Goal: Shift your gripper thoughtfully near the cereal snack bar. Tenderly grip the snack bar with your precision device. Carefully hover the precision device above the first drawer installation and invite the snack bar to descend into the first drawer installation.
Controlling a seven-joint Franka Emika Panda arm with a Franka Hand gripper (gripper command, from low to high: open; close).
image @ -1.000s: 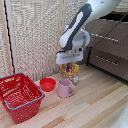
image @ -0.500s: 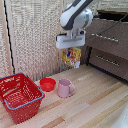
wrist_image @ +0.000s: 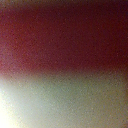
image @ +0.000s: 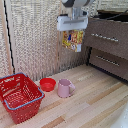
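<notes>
My white gripper point(image: 73, 31) hangs from the arm at the top of the exterior view, shut on the top edge of the cereal snack bar point(image: 73, 41). The yellow-orange packet dangles upright high above the table, to the left of the drawers. The first drawer point(image: 109, 37), grey-brown with a long silver bar handle, is at the exterior view's right, its top looks open. The shorter-fronted drawer point(image: 108, 61) sits below it. The wrist view shows only a dark red blur over a pale blur.
A pink mug point(image: 65, 88) stands on the wooden table, with a red bowl point(image: 47, 84) beside it and a red basket point(image: 19, 96) at the exterior view's left. A wicker wall point(image: 35, 40) runs behind.
The gripper has risen from just above the mug, carrying the snack bar up with it.
</notes>
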